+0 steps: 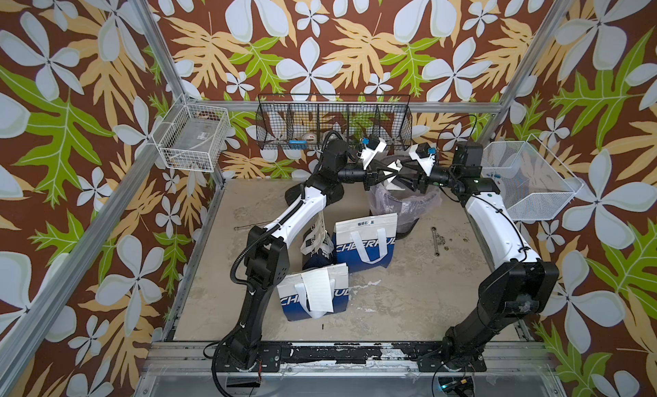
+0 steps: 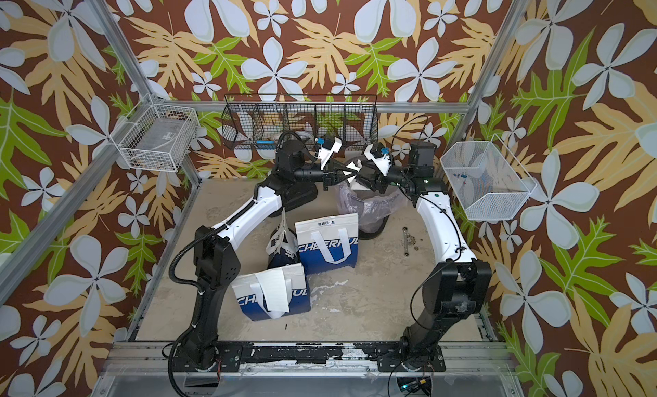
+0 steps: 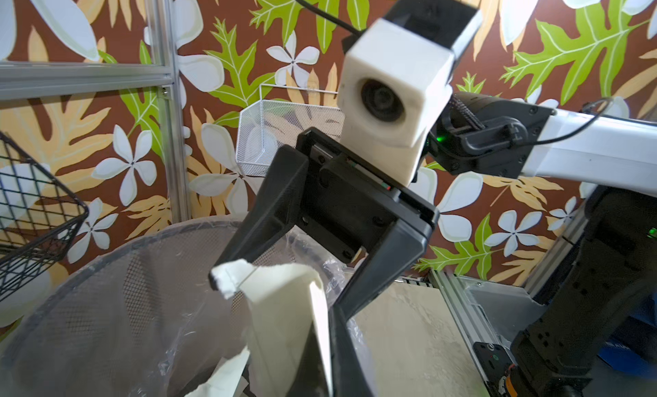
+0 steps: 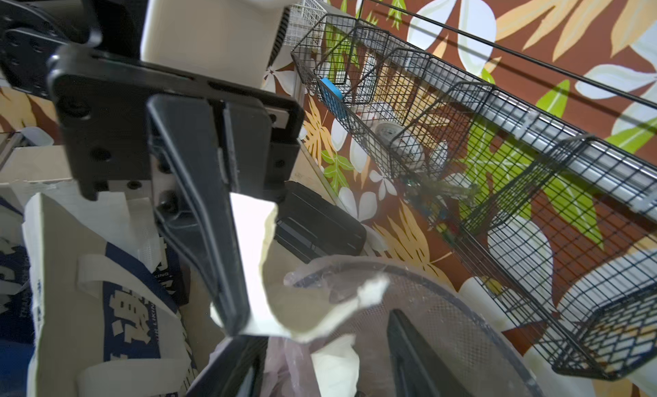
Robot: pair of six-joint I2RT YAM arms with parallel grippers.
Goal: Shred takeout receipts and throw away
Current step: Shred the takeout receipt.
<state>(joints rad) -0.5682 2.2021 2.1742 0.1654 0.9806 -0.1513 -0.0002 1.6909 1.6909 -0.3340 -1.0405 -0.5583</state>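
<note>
Both grippers meet above the mesh trash bin at the back. My left gripper is shut on a torn piece of takeout receipt. My right gripper faces it, open, with the piece's ragged end touching one fingertip. Torn scraps lie in the bin's liner. A whole receipt rests on the front blue-and-white bag. Another white slip sticks up by the fallen dark bag.
A second upright bag stands just in front of the bin. A wrench lies on the table to the right. A black wire basket hangs on the back wall, with white baskets at the left and right.
</note>
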